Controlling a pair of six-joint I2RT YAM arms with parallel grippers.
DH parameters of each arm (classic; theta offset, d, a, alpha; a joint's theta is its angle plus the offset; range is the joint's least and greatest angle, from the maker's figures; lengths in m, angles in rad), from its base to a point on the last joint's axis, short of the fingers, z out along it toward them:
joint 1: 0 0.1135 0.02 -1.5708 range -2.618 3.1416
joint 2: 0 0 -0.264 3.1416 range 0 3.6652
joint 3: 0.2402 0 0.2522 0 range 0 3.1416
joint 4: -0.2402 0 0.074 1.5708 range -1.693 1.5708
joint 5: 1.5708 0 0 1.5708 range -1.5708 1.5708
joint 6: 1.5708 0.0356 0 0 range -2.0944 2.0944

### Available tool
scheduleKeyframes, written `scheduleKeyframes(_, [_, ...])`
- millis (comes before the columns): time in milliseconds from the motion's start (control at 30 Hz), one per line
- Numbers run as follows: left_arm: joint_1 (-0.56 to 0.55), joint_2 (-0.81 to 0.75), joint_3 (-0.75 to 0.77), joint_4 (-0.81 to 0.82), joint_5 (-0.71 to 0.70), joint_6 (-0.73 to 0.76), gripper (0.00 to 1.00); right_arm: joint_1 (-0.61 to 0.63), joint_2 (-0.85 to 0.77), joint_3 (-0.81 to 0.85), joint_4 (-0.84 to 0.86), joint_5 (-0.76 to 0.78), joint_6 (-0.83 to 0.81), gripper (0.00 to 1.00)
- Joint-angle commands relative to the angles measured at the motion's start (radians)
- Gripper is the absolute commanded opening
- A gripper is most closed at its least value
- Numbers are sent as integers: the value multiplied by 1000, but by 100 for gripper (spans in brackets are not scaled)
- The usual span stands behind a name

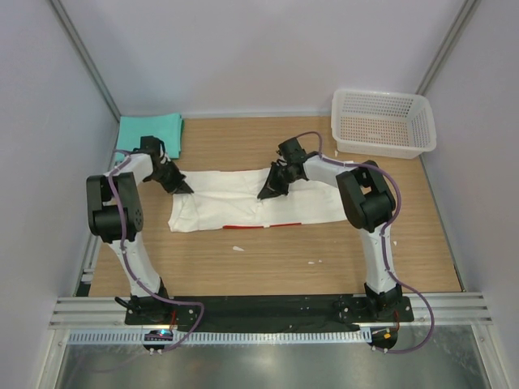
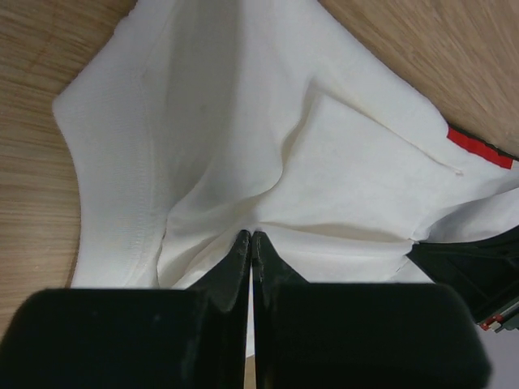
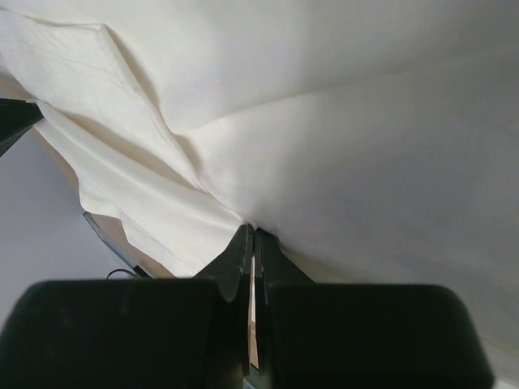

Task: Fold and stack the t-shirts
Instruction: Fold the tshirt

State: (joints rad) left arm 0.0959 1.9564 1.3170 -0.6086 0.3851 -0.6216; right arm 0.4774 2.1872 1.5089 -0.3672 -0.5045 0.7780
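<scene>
The white t-shirt [image 1: 235, 207] lies across the middle of the table, folded lengthwise, with a thin red strip of its print [image 1: 243, 226] showing at the front edge. My left gripper [image 1: 183, 187] is shut on the shirt just inside its left end; the left wrist view shows cloth [image 2: 243, 146] bunched at the tips and a red patch [image 2: 478, 148]. My right gripper [image 1: 268, 193] is shut on the middle of the shirt, cloth [image 3: 324, 121] pinched at its tips. The teal-green t-shirt [image 1: 151, 133] lies folded at the far left corner.
A white plastic mesh basket [image 1: 383, 122] stands at the far right corner. Small white scraps [image 1: 238, 248] lie on the wood in front of the shirt. Grey walls close in the table on the left, right and back.
</scene>
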Motion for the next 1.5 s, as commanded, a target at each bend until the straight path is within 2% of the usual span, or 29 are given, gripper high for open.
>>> scheduleKeyframes(0, [2,15,51,50,-15,2,0,-14,-40,4,27,35,-3,1])
scheduleKeyframes(33, [2,21,54,49,-12,3,0,-14,-29,13,33,24,-6,1])
scheduleKeyframes(67, [2,25,57,49,-9,5,5,-14,-24,19,30,15,-11,1])
scheduleKeyframes(133, [4,15,54,50,-11,10,25,-14,-18,40,21,11,-19,2])
scheduleKeyframes(233, [2,-56,31,46,-46,20,36,-14,-27,74,-31,26,-62,5])
scheduleKeyframes(267, [2,-104,24,35,-54,25,37,-14,-35,85,-73,27,-97,16])
scheduleKeyframes(400, [1,-238,-19,10,-61,37,39,-13,-78,129,-200,93,-205,29])
scheduleKeyframes(567, [-31,-312,-110,15,36,-6,38,21,-138,128,-263,92,-272,36])
scheduleKeyframes(700, [-48,-355,-199,15,52,5,42,59,-168,42,-214,18,-229,39])
scheduleKeyframes(967, [-53,-419,-358,-3,67,-10,41,121,-190,-122,-18,-63,-92,39])
scheduleKeyframes(1400, [-85,-429,-430,3,31,-78,41,129,-169,-164,17,-60,-83,38])
scheduleKeyframes(1467, [-124,-415,-440,12,32,-92,41,130,-165,-164,28,-65,-74,38])
